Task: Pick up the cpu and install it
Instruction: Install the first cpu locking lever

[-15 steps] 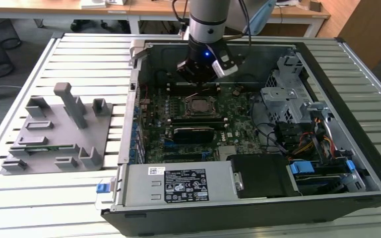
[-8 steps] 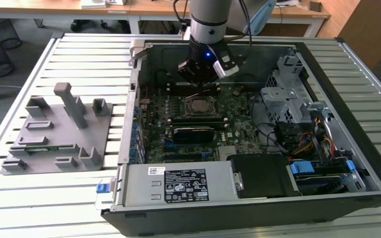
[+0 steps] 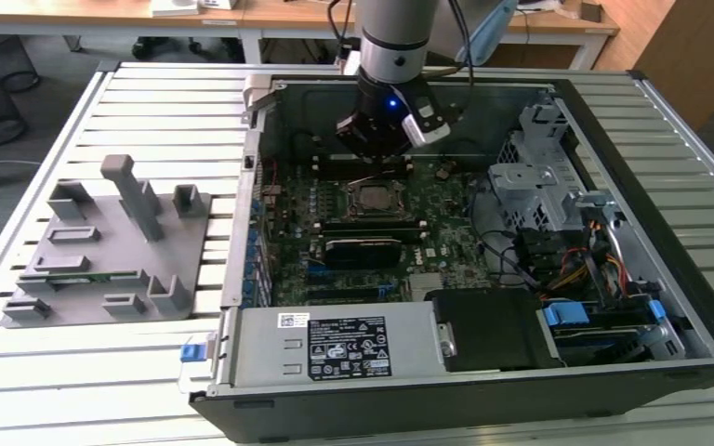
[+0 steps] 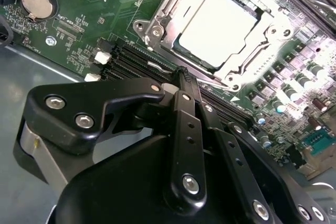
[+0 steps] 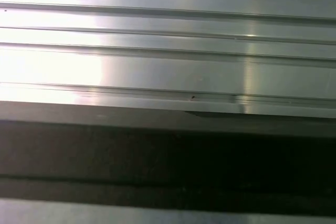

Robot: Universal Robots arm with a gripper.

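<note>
The cpu (image 4: pixel 218 27) is seen lying flat in the socket (image 4: pixel 210 30) on the motherboard (image 4: pixel 89 19), metal top upward, its edges parallel to the socket frame; being square, no long axis is shown. The claw (image 4: pixel 181 74) is clenched on nothing, just beside the socket, probably because the chip is already seated.

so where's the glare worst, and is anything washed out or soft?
Second wrist view: the cpu top is blown out to near white in its socket, and the board to one side glares too; the gripper linkage looms close and dark. First wrist view: bright streaks on the slatted metal surface, soft, over a dark band. Exterior view: even light, mild sheen on the table slats.
</note>
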